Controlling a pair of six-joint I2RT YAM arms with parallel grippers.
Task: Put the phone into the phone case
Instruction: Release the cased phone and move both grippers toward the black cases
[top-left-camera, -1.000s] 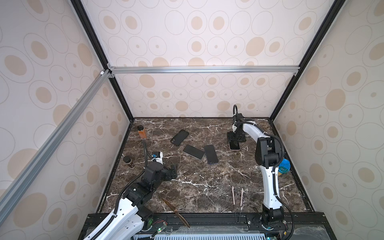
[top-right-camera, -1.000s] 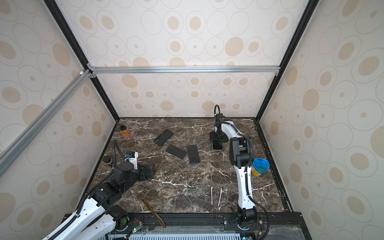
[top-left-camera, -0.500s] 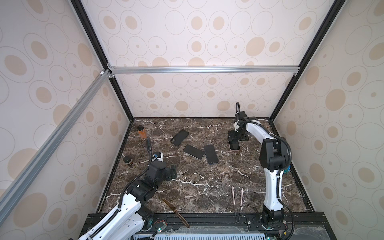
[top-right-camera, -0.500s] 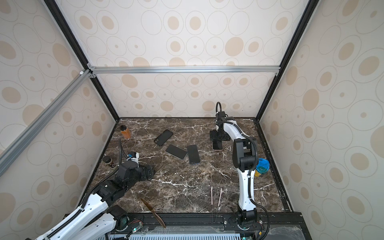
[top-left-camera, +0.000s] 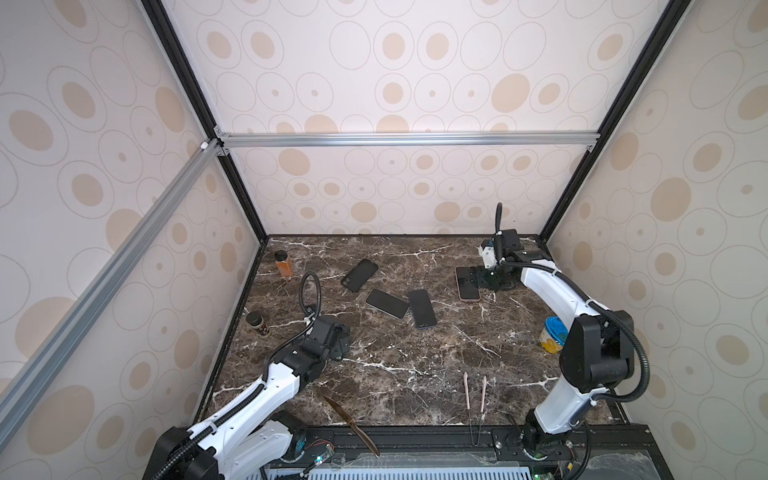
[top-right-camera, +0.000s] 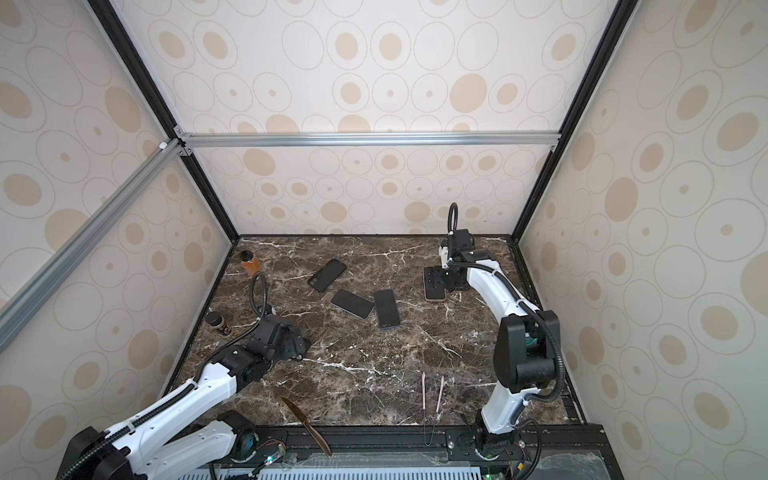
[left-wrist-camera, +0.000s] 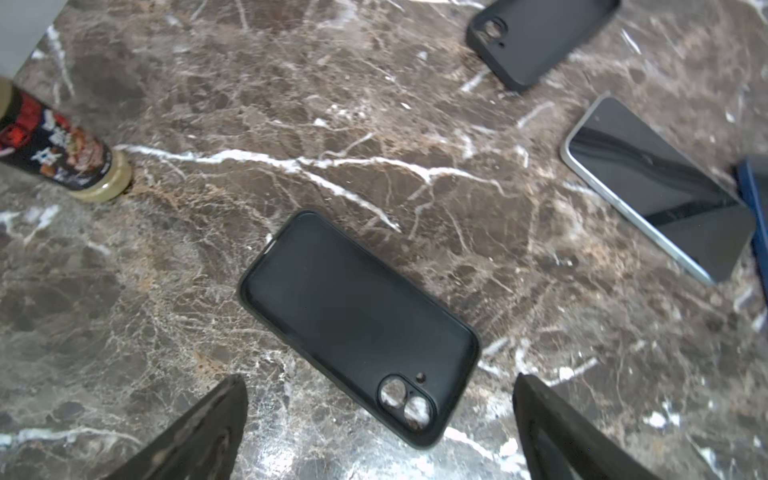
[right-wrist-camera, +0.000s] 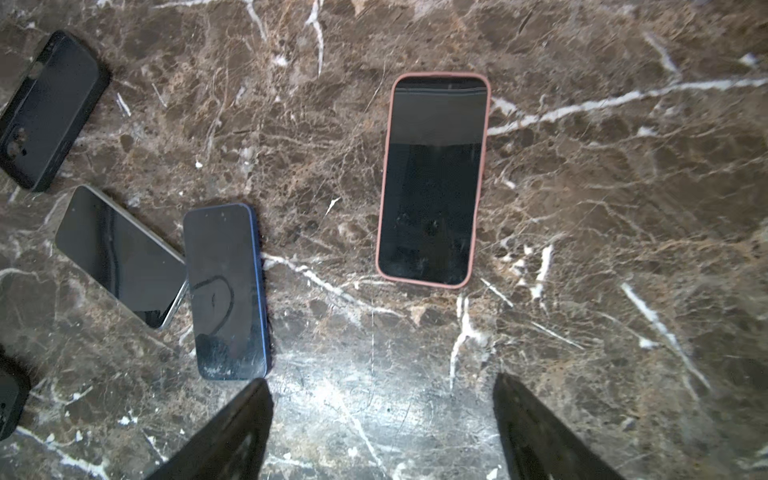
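Note:
A phone in a pink case (top-left-camera: 467, 283) (right-wrist-camera: 432, 178) lies screen up at the back right. My right gripper (top-left-camera: 485, 282) (right-wrist-camera: 382, 415) hovers at its right side, open, with only bare marble between the fingers. Mid-table lie a silver-edged phone (top-left-camera: 387, 303) (left-wrist-camera: 656, 191) and a blue phone (top-left-camera: 422, 308) (right-wrist-camera: 226, 291), touching. An empty black phone case (top-left-camera: 359, 275) (left-wrist-camera: 540, 37) lies behind them. A second empty black case (left-wrist-camera: 357, 328) lies inside up under my left gripper (top-left-camera: 337, 341) (left-wrist-camera: 378, 384), which is open above its camera-hole end. In both top views the gripper hides that case.
An orange bottle (top-left-camera: 284, 264) and a dark spice jar (top-left-camera: 257, 324) stand by the left wall. A blue and yellow can (top-left-camera: 552, 334) sits by the right wall. A knife (top-left-camera: 351, 426) and pink tongs (top-left-camera: 473, 395) lie at the front edge.
My right gripper has slid to the right, off the pink-cased phone, which stays where it lay. The left arm has stretched forward a little over the black case.

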